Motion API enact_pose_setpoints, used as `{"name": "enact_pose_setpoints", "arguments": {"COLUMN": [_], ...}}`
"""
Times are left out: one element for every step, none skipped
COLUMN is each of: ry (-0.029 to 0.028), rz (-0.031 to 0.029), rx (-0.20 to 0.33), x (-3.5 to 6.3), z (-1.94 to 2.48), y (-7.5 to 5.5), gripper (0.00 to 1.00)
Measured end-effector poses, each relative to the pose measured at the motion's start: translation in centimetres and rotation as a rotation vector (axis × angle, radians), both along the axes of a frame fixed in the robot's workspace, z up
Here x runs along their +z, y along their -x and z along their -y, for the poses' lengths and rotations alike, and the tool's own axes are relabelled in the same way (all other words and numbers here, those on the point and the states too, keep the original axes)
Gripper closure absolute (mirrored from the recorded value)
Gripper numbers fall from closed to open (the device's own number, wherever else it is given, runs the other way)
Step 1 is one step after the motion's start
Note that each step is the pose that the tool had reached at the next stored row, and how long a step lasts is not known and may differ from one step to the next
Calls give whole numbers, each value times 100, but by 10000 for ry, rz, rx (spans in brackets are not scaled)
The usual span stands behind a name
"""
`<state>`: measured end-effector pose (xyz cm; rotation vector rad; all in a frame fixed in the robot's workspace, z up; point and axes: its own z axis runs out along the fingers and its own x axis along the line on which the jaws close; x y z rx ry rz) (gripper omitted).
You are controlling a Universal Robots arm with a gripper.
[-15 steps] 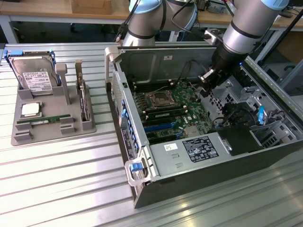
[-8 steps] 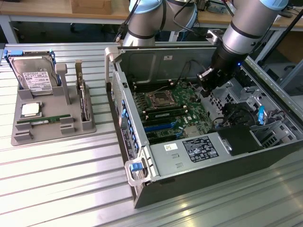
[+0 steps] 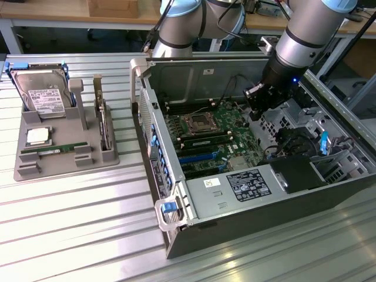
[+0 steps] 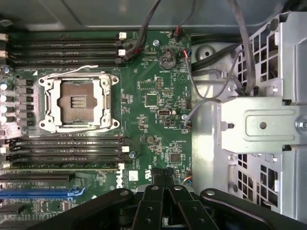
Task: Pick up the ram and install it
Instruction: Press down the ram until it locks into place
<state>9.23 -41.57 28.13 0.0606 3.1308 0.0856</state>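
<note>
In the exterior view the gripper (image 3: pixel 258 101) hangs closed and empty over the open computer case (image 3: pixel 176 235). Well apart, on the gray holder tray (image 3: pixel 26 170) at the exterior view's left, lie one ram (image 3: pixel 51 150), one hard drive (image 3: pixel 40 94) and one processor chip (image 3: pixel 37 137); an upright stick (image 3: pixel 104 126) there may be a second ram.

The wrist view adds the motherboard (image 4: pixel 153 100) detail: one bare CPU socket (image 4: pixel 79 103) between two banks of memory slots (image 4: pixel 67 148), with the gripper's closed fingers (image 4: pixel 165 201) above.

Ribbed metal table (image 3: pixel 76 223) w/ grey parts tray (image 3: pixel 64 161) & open PC case (image 3: pixel 176 244).
</note>
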Motion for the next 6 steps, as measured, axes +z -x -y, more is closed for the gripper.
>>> {"name": "enact_pose_setpoints", "arguments": {"ry": [0, 0, 0, 0, 0, 0], "rz": [-1, 0, 0, 0, 0, 0], "rx": [-48, -64, -65, -66, -65, -65], "x": [0, 0, 0, 0, 0, 0], "z": [0, 0, 0, 0, 0, 0], "y": [0, 0, 0, 0, 0, 0], "gripper": [90, 90, 90, 90, 90, 90]}}
